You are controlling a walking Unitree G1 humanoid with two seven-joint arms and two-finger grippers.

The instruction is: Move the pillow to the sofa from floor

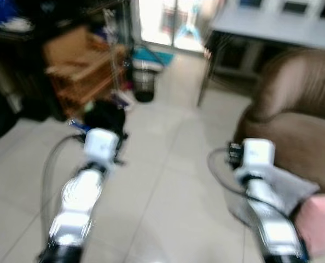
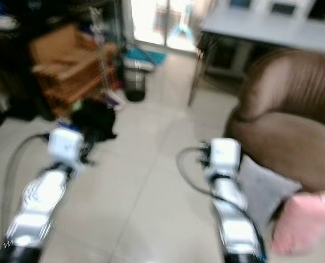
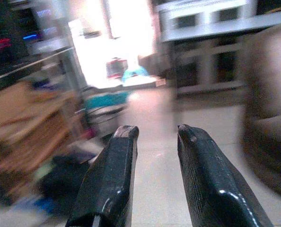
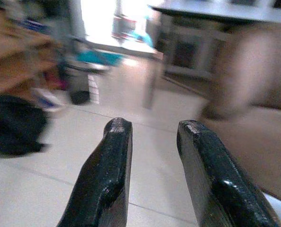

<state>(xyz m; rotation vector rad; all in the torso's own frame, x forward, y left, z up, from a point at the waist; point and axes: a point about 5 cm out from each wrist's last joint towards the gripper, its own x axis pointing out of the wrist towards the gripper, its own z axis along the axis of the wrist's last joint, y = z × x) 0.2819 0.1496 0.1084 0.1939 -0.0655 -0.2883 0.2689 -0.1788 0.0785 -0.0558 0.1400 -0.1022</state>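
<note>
A grey pillow lies on the tiled floor at the foot of the brown sofa, on my right. A pink pillow lies just beside it, nearer to me. My right arm reaches forward next to the grey pillow, apart from it. In the right wrist view my right gripper is open, with nothing between its fingers and the sofa ahead to one side. My left arm is stretched over the bare floor. My left gripper is open and holds nothing. All views are blurred.
A black bag lies on the floor ahead on the left, before a wooden rack. A black bin stands farther back. A grey table stands behind the sofa. Tiled floor stretches between my arms.
</note>
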